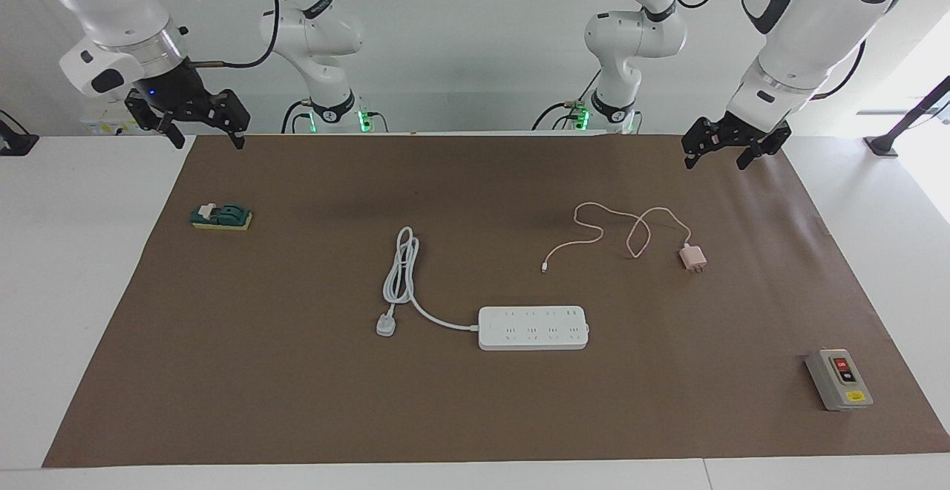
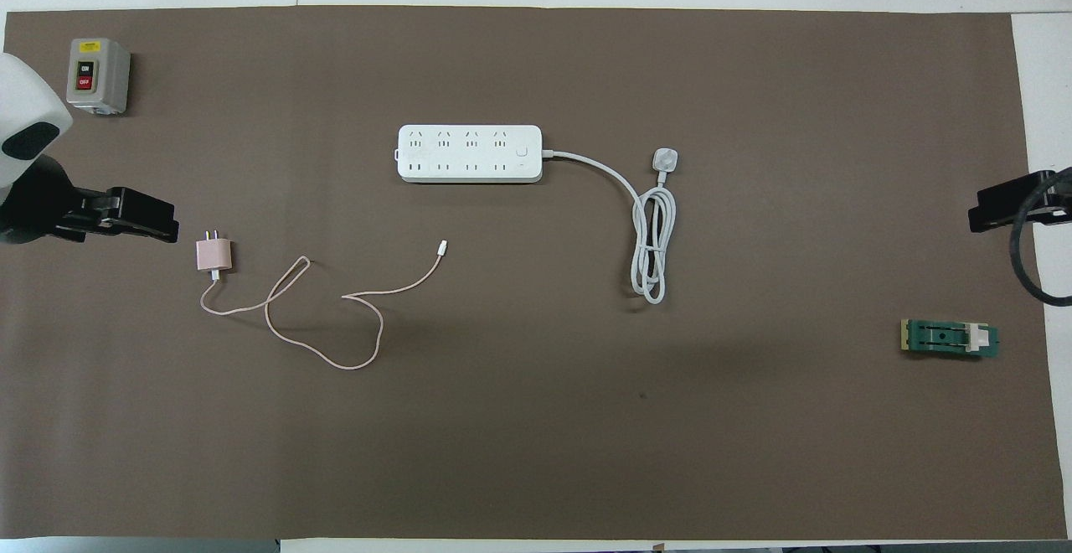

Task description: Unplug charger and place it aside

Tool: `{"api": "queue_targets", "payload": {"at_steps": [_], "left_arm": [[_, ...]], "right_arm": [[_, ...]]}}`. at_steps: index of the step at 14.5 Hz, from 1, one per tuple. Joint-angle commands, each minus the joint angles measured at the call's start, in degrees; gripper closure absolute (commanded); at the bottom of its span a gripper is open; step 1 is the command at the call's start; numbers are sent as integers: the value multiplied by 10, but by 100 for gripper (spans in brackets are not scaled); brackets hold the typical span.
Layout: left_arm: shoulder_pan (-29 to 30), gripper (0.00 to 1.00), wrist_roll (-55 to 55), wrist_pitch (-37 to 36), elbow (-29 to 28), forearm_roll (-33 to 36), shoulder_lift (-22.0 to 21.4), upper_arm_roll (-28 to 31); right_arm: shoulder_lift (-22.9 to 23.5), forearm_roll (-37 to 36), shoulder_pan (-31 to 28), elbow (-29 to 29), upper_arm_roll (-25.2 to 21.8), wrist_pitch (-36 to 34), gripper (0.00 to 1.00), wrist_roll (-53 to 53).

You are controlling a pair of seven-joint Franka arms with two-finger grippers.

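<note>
Facing view: lying free on surface [image 1: 475, 416], charger [image 1: 693, 257] already out of power strip [image 1: 533, 327], nearer robots, toward left arm's end. Left gripper [image 1: 729, 150] and right gripper [image 1: 200, 125] raised, fingers wide, empty.

Overhead view: prongs point up the picture, cable [image 2: 335, 310] trailing loose; placing looks done.

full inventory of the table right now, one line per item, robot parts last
charger: 1, pale pink cube with thin pink cable, lying unplugged on the mat, nearer to the robots than the power strip, toward the left arm's end
power strip: 1, white, mid-table, nothing plugged in; its thick white cord is coiled beside it
switch box: 1, grey with red and black buttons, at the left arm's end, farther from the robots than the charger
green block: 1, green on a yellow base, at the right arm's end
mat: 1, brown, covers the table
left gripper: raised, jaws open, waiting
right gripper: raised, jaws open, waiting
</note>
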Motion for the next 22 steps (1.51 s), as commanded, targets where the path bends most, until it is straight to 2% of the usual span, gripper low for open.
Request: {"api": "queue_targets", "payload": {"at_steps": [1,22], "left_arm": [[-9,0,-12,3,8,0,7,9],[-10,0,-12,-1,9,10,7,4]], "right_arm": [[-10,-7,-11,-13,10,9,0,10],[-13,-4,-8,-14,9,2,0,5]]}}
